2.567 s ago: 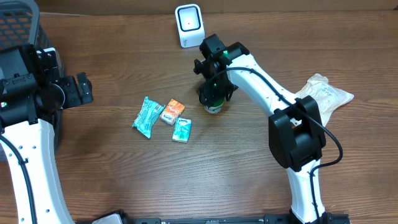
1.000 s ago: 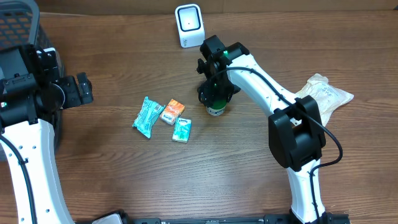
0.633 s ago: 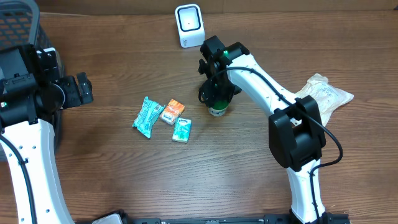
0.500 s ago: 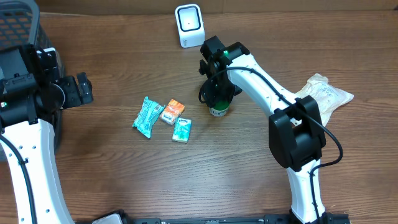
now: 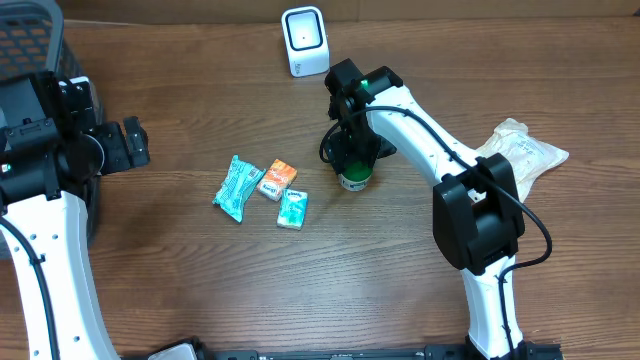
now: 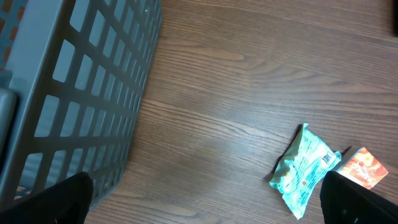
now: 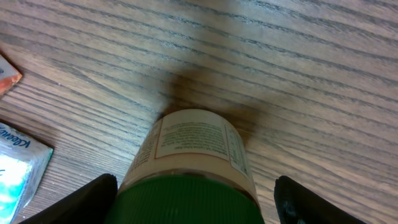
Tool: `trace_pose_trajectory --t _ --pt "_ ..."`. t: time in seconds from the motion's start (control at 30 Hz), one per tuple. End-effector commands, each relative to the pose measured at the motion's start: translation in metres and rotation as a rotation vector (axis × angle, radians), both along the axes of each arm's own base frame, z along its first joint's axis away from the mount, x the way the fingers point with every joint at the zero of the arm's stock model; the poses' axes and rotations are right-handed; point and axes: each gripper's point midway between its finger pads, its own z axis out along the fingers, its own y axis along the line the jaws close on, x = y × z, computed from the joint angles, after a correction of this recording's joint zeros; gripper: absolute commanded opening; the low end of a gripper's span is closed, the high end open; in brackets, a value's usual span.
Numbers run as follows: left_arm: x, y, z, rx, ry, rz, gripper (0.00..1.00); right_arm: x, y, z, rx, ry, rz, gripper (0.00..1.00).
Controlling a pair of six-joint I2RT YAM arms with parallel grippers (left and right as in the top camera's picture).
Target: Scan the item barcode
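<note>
1. Brown wood-grain table [image 5: 200, 290], seen from above. The right arm [image 5: 430, 140] rises from the lower right of the frame, bends, and reaches to upper centre with its wrist pointing down.
2. The right claw [image 7: 194, 202] straddles a jar [image 7: 193, 140]. Its fingers [image 7: 81, 202] are spread wide on either side of the green lid [image 7: 186, 186]. A gap shows beside the finger at the frame's right, so the jar is not gripped.
3. The jar stands upright on the table just right of centre, with its long axis vertical and its lid up. Its cream printed label faces the top of the wrist frame.
4. A white scanner [image 5: 303, 40] stands at top centre, apart from the jar.
5. The left arm [image 5: 40, 230] is at the left edge. The left claw [image 6: 207, 199] is fully spread and empty, near a grey basket [image 6: 93, 93].
</note>
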Motion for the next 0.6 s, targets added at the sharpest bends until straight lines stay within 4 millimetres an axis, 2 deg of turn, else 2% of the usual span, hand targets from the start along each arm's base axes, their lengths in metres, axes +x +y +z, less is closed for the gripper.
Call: trace_pose_trajectory --t 0.0,0.33,0.57 --pt "0.003 -0.003 0.001 0.001 -0.005 -0.02 1.0 0.011 0.0 0.009 0.0 -0.039 -0.016 0.82" --pt "0.003 -0.003 0.001 0.001 -0.005 -0.02 0.99 -0.003 -0.007 0.013 -0.026 0.01 -0.016 0.8" --pt "0.003 -0.003 0.001 0.001 -0.005 -0.02 0.99 -0.003 -0.007 0.02 -0.028 0.013 0.004 0.8"
